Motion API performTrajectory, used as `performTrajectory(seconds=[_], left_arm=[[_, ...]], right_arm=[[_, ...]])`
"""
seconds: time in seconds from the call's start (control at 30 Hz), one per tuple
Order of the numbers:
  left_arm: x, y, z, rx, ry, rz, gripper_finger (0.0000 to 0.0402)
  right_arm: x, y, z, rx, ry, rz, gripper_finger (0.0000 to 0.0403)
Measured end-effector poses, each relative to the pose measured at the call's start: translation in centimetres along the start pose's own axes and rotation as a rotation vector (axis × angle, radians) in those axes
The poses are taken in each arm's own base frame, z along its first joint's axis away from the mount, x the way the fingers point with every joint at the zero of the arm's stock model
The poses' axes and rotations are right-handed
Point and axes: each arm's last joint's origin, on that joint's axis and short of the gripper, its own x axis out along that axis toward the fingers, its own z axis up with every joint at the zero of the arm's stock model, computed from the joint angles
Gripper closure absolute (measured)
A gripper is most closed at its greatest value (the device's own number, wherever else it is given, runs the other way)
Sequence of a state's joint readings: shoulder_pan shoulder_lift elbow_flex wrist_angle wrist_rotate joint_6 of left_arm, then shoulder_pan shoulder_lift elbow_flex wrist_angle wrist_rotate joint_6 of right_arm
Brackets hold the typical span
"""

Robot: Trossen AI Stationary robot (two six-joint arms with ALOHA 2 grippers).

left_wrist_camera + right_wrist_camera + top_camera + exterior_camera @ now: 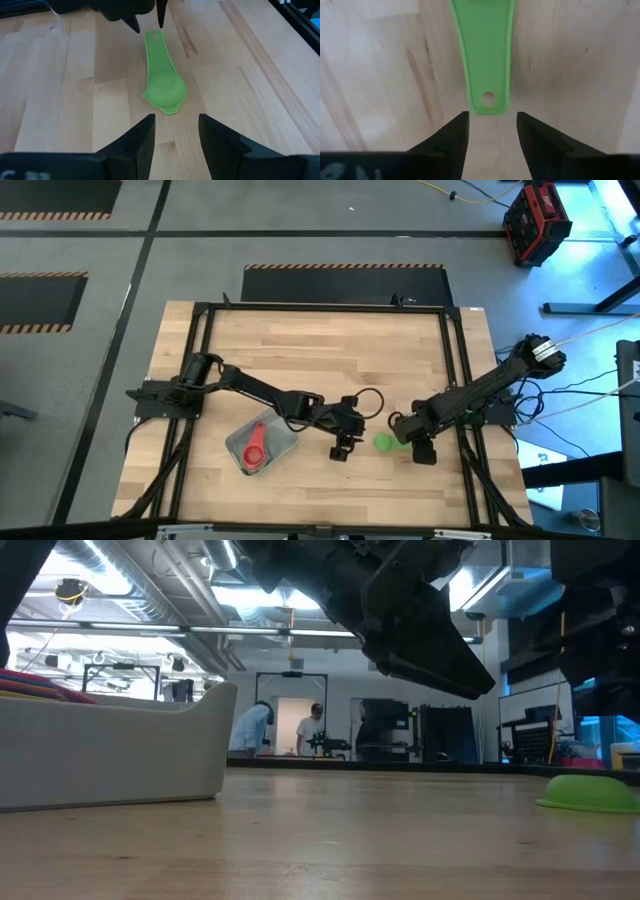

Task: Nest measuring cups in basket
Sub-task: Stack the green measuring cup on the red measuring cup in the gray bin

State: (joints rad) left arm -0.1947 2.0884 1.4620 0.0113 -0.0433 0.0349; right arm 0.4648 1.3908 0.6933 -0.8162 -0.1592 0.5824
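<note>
Tabletop green cup (162, 82) lies apparently inverted, its hollow hidden.

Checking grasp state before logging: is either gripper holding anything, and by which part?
Nothing is held. The right gripper is open at the handle end of the green cup, not gripping it. The left gripper is open at its bowl end.

Green cup (384, 443) upside-down on table — pink-red cup (254, 447) in basket (285, 442).
</note>
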Motion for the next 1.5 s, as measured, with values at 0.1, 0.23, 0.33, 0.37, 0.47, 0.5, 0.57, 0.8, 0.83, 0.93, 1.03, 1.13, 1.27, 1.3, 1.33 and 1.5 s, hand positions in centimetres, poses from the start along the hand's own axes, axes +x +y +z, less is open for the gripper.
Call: performTrajectory(seconds=[0.1,0.23,0.33,0.37,0.47,0.5,0.57,0.8,0.83,0.93,1.03,1.13,1.27,1.3,1.33,1.5], left_arm=[[0.0,0.0,0.0,0.000,0.000,0.000,0.0257],[0.0,0.0,0.0,0.000,0.000,0.000,0.0257],[0.0,0.0,0.0,0.000,0.000,0.000,0.0257],[0.0,0.0,0.0,0.000,0.000,0.000,0.0257],[0.0,0.0,0.0,0.000,0.000,0.000,0.0257],[0.0,0.0,0.0,0.000,0.000,0.000,0.0257],[0.0,0.0,0.0,0.000,0.000,0.000,0.0257],[0.0,0.0,0.0,0.000,0.000,0.000,0.0257],[0.0,0.0,0.0,0.000,0.000,0.000,0.0257],[0.0,0.0,0.0,0.000,0.000,0.000,0.0257],[0.0,0.0,0.0,-0.001,0.000,0.000,0.0257],[0.0,0.0,0.0,-0.001,0.000,0.000,0.0257],[0.0,0.0,0.0,-0.001,0.000,0.000,0.0257],[0.0,0.0,0.0,-0.001,0.000,0.000,0.0257],[0.0,0.0,0.0,-0.001,0.000,0.000,0.0257],[0.0,0.0,0.0,-0.001,0.000,0.000,0.0257]], right_arm=[[0.2,0.0,0.1,0.002,0.011,-0.005,0.0231],[0.5,0.1,0.2,0.001,0.017,-0.007,0.0231],[0.6,0.2,0.4,-0.007,0.003,0.003,0.0231],[0.6,0.2,0.5,-0.010,-0.006,0.008,0.0231],[0.6,0.3,0.6,-0.014,-0.015,0.015,0.0231],[0.6,0.3,0.6,-0.015,-0.016,0.015,0.0231],[0.6,0.3,0.6,-0.015,-0.016,0.015,0.0231],[0.6,0.2,0.6,-0.017,-0.028,-0.001,0.0231],[0.6,0.2,0.6,-0.017,-0.029,-0.001,0.0231],[0.6,0.2,0.6,-0.015,-0.030,-0.001,0.0231],[0.6,0.3,0.6,-0.016,-0.034,-0.001,0.0231],[0.6,0.3,0.6,-0.016,-0.034,-0.001,0.0231],[0.9,0.3,0.8,-0.014,-0.028,-0.005,0.0231],[1.0,0.3,0.9,-0.014,-0.025,-0.007,0.0231],[1.2,0.3,0.9,-0.014,-0.021,-0.010,0.0231],[2.1,0.4,1.3,-0.010,0.002,-0.025,0.0231]])
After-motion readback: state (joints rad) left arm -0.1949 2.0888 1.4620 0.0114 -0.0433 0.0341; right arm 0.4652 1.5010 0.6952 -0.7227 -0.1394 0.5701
